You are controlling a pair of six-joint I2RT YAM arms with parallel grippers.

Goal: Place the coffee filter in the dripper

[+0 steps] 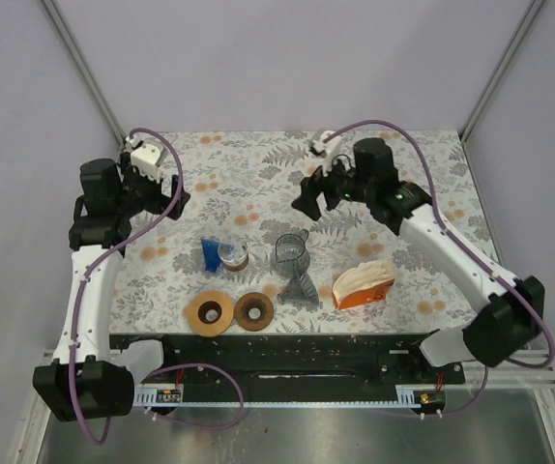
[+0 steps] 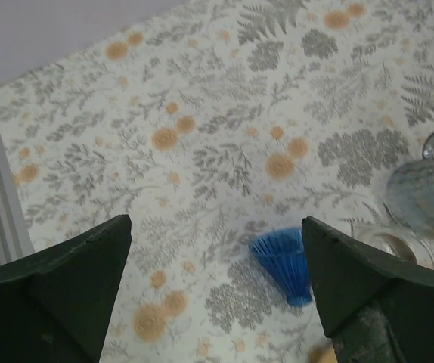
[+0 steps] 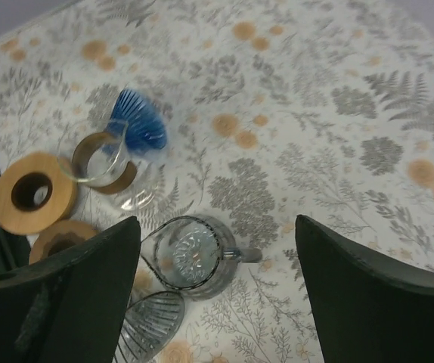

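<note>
Orange-bagged filters (image 1: 363, 284) are seen lower right of centre, the blue dripper (image 1: 210, 253) lower left; open table (image 1: 258, 164) is left above. Both the left gripper (image 2: 215, 223) and right gripper (image 3: 217, 220) are held spread, empty.

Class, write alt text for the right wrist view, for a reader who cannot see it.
The right gripper hangs open above a floral tablecloth, its fingers framing a clear glass jug. Left of the jug lie a blue ribbed cone, a glass vessel with a wooden collar and a pale wooden ring; a grey ribbed dripper shows at the bottom edge.
</note>
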